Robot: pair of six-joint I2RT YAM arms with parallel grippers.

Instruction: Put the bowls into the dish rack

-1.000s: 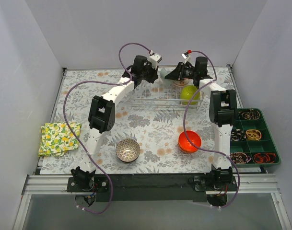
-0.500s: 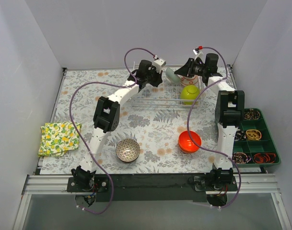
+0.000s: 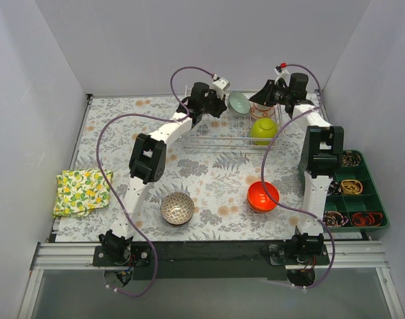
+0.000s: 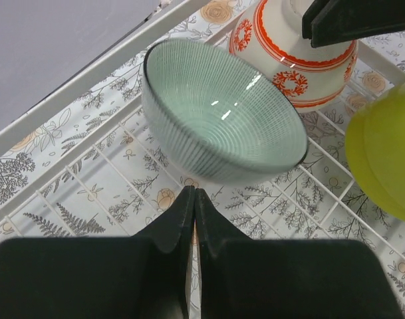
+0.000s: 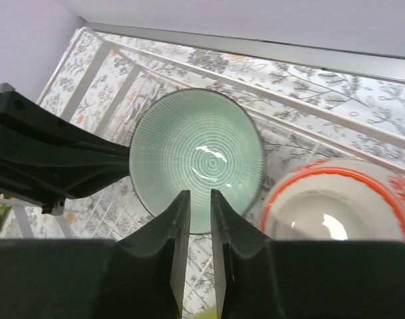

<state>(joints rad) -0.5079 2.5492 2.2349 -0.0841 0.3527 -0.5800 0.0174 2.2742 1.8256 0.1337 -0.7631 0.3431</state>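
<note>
The pale blue-green bowl [image 3: 239, 103] stands tilted on its edge in the dish rack [image 3: 215, 137], next to the red-and-white bowl [image 3: 262, 112]. My left gripper [image 3: 218, 106] is shut and empty, its tips [image 4: 194, 193] right against that bowl [image 4: 222, 126]. My right gripper [image 3: 262, 100] faces the bowl's inside [image 5: 202, 149], its fingers a narrow gap apart [image 5: 197, 194], nothing between them. One lime-green bowl [image 3: 263, 131] sits in the rack. The orange-red bowl [image 3: 263, 196] and the brown-and-white bowl [image 3: 177, 207] lie on the table.
A dark green compartmented tray [image 3: 375, 222] of small items sits at the right edge. A yellow patterned cloth [image 3: 82, 191] lies at the left. Grey walls close in the back and sides just behind the rack.
The right gripper has moved right and toward the back wall. The pale blue-green bowl still stands beside the red-and-white bowl.
</note>
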